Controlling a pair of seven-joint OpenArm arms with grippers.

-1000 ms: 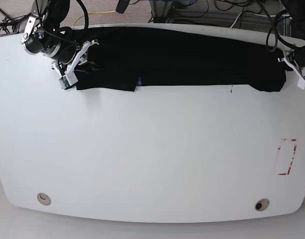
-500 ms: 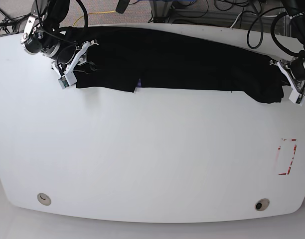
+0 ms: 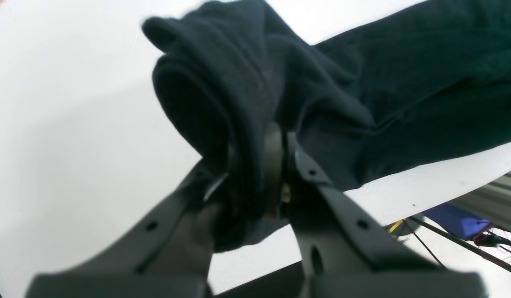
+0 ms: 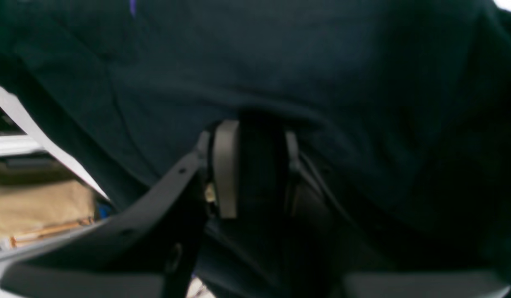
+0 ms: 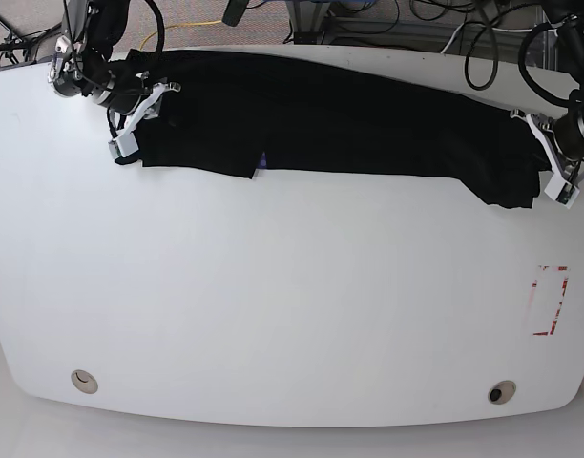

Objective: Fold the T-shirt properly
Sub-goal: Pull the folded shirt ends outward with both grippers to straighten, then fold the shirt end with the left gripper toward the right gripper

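Note:
The black T-shirt [image 5: 349, 124] lies as a long folded band across the far side of the white table [image 5: 273, 286]. A small purple bit of print peeks out at its front edge. At the band's right end in the base view, my left gripper [image 5: 548, 176] is shut on a lifted, bunched fold; the left wrist view shows the cloth [image 3: 247, 82] pinched between the gripper's [image 3: 276, 140] fingers. At the band's left end my right gripper [image 5: 130, 129] is shut on the shirt, and in the right wrist view dark cloth [image 4: 321, 62] fills the gap in the gripper [image 4: 257, 132].
A red and white marked rectangle [image 5: 550, 301] sits near the table's right edge. Two round holes [image 5: 83, 381] [image 5: 502, 392] lie near the front edge. Cables and frames crowd the space behind the table's far edge.
My left gripper has drawn the shirt's right end toward the front of the table. My right gripper has shifted slightly back and left with its end. The band now slants.

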